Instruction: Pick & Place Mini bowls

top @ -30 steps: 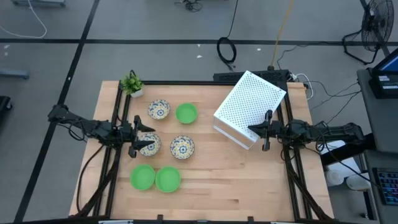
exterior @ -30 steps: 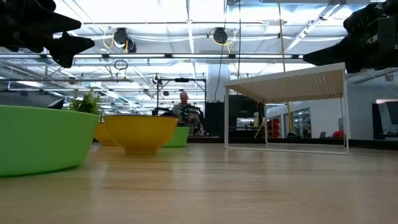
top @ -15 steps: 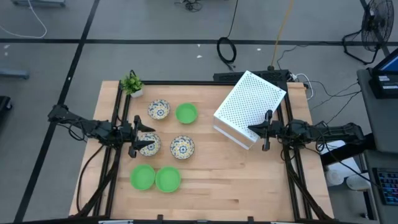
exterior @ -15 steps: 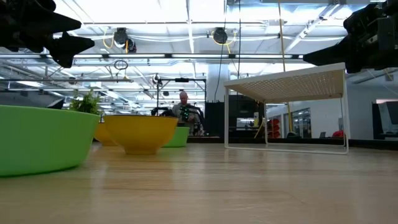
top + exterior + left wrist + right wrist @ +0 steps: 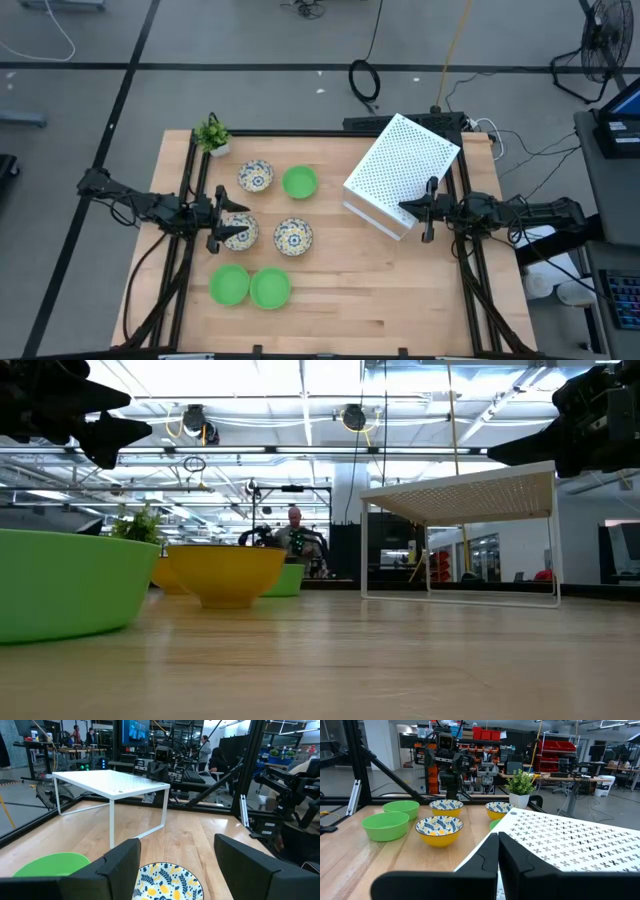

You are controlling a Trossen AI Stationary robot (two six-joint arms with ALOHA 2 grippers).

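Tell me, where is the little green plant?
In the high view, the potted plant stands at the table's far left corner, just beyond the nearest patterned bowl.

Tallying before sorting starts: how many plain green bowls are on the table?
3. One green bowl sits beside the white rack; two more touch at the table's near edge. None appear hidden.

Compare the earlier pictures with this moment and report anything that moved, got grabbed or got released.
Nothing visibly changed. The left gripper still hovers open above the floral bowl at the left side of the table, holding nothing. The right gripper stays shut and empty over the edge of the white perforated rack. All six bowls sit where they were.
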